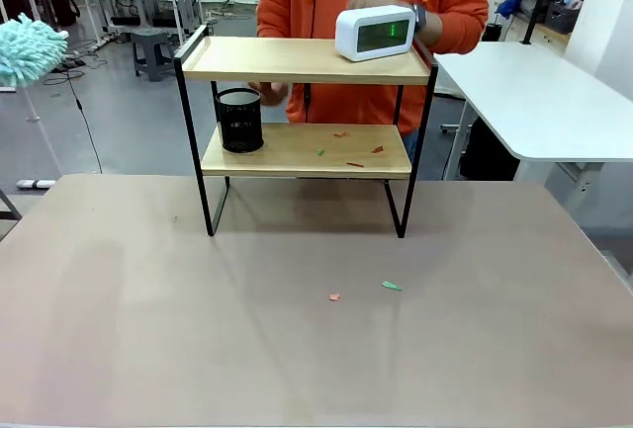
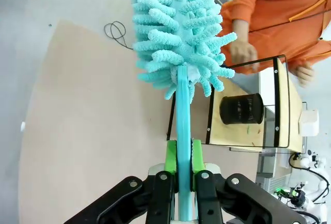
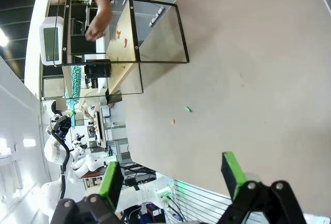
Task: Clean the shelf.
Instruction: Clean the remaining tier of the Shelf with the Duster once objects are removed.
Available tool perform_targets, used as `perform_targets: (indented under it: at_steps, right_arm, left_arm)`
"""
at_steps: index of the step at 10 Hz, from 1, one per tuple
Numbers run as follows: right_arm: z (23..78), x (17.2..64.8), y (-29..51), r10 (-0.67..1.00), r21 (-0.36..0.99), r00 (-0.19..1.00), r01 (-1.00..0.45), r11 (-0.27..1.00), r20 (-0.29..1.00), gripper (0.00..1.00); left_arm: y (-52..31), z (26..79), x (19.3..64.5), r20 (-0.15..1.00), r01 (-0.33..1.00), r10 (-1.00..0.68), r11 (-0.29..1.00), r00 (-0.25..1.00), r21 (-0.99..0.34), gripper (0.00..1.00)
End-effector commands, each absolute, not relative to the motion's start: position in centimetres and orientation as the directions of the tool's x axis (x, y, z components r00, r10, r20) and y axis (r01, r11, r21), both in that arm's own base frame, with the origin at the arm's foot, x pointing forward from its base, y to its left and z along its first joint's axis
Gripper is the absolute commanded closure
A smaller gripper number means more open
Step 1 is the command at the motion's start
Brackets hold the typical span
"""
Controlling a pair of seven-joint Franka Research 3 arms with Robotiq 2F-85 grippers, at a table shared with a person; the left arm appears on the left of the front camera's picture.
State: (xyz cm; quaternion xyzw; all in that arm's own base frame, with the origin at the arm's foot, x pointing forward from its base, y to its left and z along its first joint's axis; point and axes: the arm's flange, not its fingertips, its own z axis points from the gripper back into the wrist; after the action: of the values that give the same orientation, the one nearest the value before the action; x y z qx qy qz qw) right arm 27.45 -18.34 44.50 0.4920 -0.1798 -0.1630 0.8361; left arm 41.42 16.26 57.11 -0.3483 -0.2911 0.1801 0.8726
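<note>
left of the shelf point(image 1: 277, 57), left end effector point(image 2: 184, 154) clamps duster point(image 2: 176, 32); right end effector point(image 3: 170, 169) spread wide.

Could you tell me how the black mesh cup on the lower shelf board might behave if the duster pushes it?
The black mesh cup looks thin-walled with nothing sticking out, so it is probably light and would likely slide on the smooth lower board. It is round and somewhat taller than wide, so a high push might tip it and let it roll.
</note>
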Motion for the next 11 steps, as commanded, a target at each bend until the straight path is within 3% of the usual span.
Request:
perform_targets:
  at_steps: [1,9,11]
  right_arm:
    - [44.6,27.6,-18.4,-0.446,0.888,0.879,0.061,0.455,0.169,0.0]
    - [44.6,27.6,-18.4,-0.446,0.888,0.879,0.061,0.455,0.169,0.0]
    - [44.6,27.6,-18.4,-0.446,0.888,0.879,0.061,0.455,0.169,0.0]
  left_arm:
    - [16.2,57.2,41.3,0.393,-0.101,0.508,0.7,0.766,-0.707,0.88]
    - [16.1,57.0,41.5,0.382,-0.111,0.512,0.696,0.769,-0.71,0.88]
    - [15.5,58.8,37.7,0.435,0.115,0.214,0.781,0.875,-0.614,0.88]
